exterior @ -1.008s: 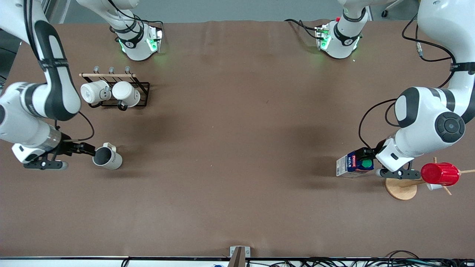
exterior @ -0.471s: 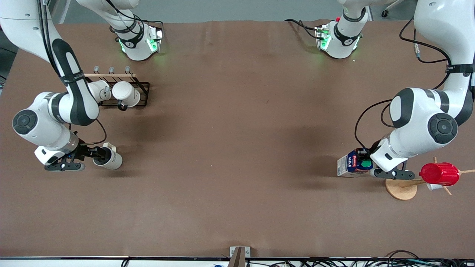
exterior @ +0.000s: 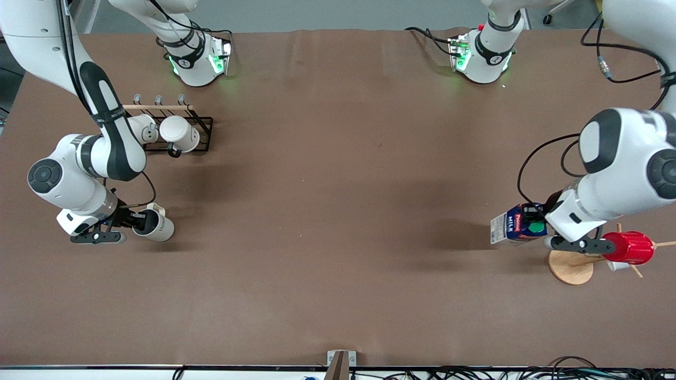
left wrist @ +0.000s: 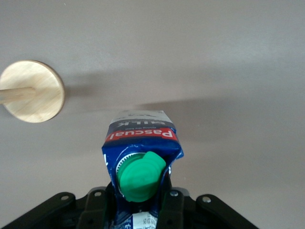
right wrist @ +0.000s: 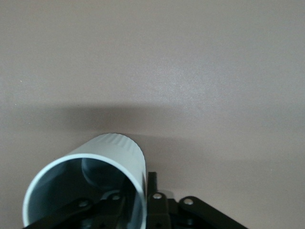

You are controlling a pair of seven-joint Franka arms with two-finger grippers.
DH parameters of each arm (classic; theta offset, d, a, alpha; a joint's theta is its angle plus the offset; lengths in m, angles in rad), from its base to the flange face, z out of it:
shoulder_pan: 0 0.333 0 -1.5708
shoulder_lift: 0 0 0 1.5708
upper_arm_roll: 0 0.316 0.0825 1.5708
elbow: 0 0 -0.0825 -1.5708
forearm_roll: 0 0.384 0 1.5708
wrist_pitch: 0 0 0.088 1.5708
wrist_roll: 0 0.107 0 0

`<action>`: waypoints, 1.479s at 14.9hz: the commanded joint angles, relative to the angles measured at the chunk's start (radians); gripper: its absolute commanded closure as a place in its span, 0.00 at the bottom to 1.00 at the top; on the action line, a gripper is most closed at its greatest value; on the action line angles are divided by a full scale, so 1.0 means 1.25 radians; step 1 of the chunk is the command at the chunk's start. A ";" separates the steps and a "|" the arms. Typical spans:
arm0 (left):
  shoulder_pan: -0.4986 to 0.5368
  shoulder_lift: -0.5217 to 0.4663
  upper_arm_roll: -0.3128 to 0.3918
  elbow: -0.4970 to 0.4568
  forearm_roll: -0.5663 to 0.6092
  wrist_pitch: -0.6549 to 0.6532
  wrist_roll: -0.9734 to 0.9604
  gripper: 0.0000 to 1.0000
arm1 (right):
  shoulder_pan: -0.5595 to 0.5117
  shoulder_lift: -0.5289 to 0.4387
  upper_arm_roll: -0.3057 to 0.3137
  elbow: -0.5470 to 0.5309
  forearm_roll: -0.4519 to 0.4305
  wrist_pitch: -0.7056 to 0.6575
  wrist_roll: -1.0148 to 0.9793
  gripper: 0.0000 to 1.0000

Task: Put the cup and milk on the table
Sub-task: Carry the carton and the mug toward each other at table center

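Observation:
The cup, cream-white with a dark inside, stands upright on the brown table near the right arm's end. My right gripper is shut on its rim. The right wrist view shows one finger inside the cup and one finger outside the wall, with my right gripper closed on it. The milk hangs upright in my left gripper, above the table. In the left wrist view my left gripper pinches the milk carton just below the green cap.
A black rack holds two white mugs near the right arm's base. A red ribbed cup hangs on a wooden stand close beside the left gripper. The stand's base also shows in the left wrist view.
My right gripper moved onto the cup's rim and closed; the cup stayed about where it was. My left gripper lifted the milk a little, next to the stand.

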 commanded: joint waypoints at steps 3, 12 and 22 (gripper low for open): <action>0.007 -0.047 -0.010 0.010 0.012 -0.041 0.008 0.73 | 0.029 -0.032 0.006 0.095 -0.004 -0.163 0.043 1.00; -0.001 -0.042 -0.043 0.046 0.001 -0.041 -0.006 0.73 | 0.241 0.116 0.195 0.386 -0.018 -0.273 0.505 1.00; -0.194 0.045 -0.077 0.054 0.003 -0.017 -0.319 0.73 | 0.469 0.243 0.197 0.473 -0.088 -0.255 0.731 0.99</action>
